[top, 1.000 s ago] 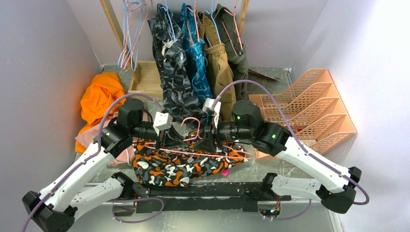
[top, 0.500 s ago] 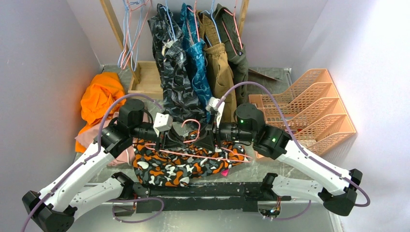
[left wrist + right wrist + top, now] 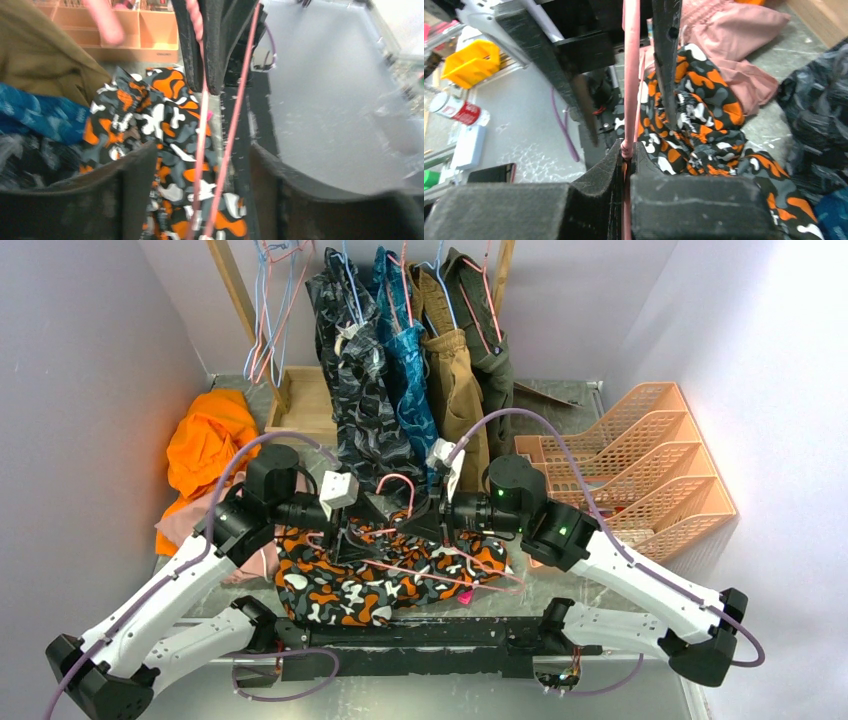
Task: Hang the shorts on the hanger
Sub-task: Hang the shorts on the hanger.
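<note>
Shorts (image 3: 370, 590) lie spread flat beneath the hanger (image 3: 630, 75). Right gripper (image 3: 626, 150) pinches its wire; left gripper (image 3: 200, 150) gapes around the bars, holding nothing. Threading seems barely begun: next, the left should lift a fabric edge.

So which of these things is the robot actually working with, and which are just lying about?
In the job: orange, black and white camouflage fabric shorts; thin pink wire hanger, clamped in the right gripper.
Lying about: crumpled orange cloth; plain pink shorts; peach mesh file rack; wooden tray; dark garments hanging behind.
</note>
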